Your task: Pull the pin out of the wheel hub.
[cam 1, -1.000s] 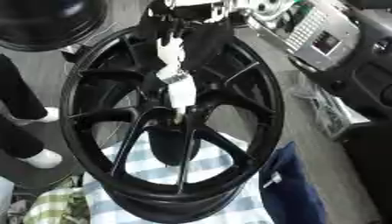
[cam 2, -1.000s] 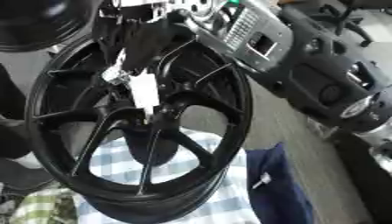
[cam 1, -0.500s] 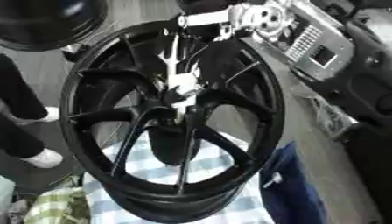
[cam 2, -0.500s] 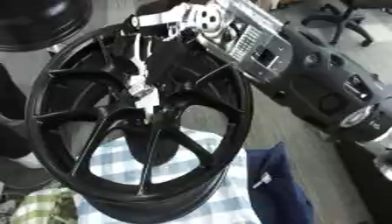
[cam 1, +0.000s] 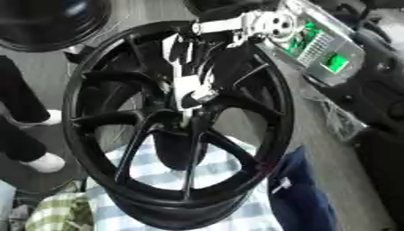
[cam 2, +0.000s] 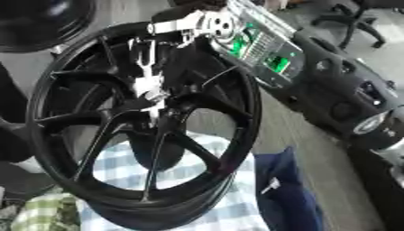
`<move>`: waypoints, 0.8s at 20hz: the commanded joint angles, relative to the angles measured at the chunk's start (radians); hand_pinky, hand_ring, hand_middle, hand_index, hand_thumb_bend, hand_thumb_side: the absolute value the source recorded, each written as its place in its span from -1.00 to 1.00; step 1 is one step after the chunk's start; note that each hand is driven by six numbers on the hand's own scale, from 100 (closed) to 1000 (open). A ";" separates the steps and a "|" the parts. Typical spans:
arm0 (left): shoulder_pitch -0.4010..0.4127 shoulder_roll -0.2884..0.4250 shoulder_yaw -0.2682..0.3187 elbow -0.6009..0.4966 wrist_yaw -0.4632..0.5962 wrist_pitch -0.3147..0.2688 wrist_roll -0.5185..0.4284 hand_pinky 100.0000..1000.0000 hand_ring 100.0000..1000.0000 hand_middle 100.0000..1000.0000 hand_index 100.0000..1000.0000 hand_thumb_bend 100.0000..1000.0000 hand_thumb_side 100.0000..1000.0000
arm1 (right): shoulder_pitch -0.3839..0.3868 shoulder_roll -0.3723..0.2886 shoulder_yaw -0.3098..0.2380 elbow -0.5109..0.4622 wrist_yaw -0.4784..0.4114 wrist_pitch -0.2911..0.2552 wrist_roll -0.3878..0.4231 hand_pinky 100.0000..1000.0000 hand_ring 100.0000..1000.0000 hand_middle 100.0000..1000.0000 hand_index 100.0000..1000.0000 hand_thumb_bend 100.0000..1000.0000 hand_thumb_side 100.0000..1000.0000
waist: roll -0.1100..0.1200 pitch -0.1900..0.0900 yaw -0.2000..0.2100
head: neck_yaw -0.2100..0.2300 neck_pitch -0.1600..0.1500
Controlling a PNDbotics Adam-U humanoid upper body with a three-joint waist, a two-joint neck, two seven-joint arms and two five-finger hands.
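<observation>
A black wheel hub (cam 1: 177, 135) is seen lying face up on a blue-and-white checked cloth (cam 1: 158, 167), its spokes meeting at a centre boss. From that centre the pale, silver-white fingers of the right robot hand extend toward the hub's upper rim. The right robot hand (cam 1: 207, 45) reaches down from above the hub's upper rim; its white fingers appear to be curled about the upper part of the pin, though the exact contact is blurred and is given as a judgement. The left robot hand is not shown in either view.

The pin is judged to be rigid metal, light next to the hub, and probably smooth, so slipping along its length can be expected. The hold is best taken on the exposed shaft above the hub's centre, with the pull directed straight along the pin's axis; a sideways pull could bind it in its bore. The hub is judged heavy and stiff, yet as it lies on soft cloth it may rock or be dragged. A dark blue cloth (cam 1: 304, 194) lies just beside the hub's lower right rim.
</observation>
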 commanded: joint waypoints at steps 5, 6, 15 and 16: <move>-0.005 0.015 0.007 -0.014 0.005 0.000 -0.002 0.38 0.08 0.07 0.11 0.38 -0.64 | -0.005 -0.021 -0.021 0.027 0.018 -0.010 -0.012 0.56 0.41 0.38 0.58 -0.03 -0.53 | 0.003 -0.010 0.003 | 0.001 -0.002; -0.005 0.014 0.007 -0.014 0.005 0.000 -0.002 0.38 0.08 0.07 0.11 0.38 -0.64 | -0.003 -0.020 -0.021 0.031 0.019 -0.012 -0.013 0.56 0.41 0.38 0.58 -0.03 -0.53 | 0.003 -0.010 0.003 | 0.001 -0.002; -0.004 0.010 0.008 -0.014 0.007 0.000 -0.002 0.38 0.08 0.07 0.11 0.38 -0.64 | 0.007 -0.009 -0.023 0.068 0.024 -0.029 -0.022 0.55 0.40 0.37 0.57 -0.05 -0.56 | 0.005 -0.005 0.007 | -0.002 -0.003; -0.004 0.010 0.008 -0.014 0.007 0.000 -0.002 0.38 0.08 0.07 0.11 0.37 -0.64 | 0.007 -0.009 -0.023 0.070 0.024 -0.030 -0.022 0.55 0.40 0.36 0.56 -0.06 -0.57 | 0.004 -0.005 0.007 | -0.002 -0.003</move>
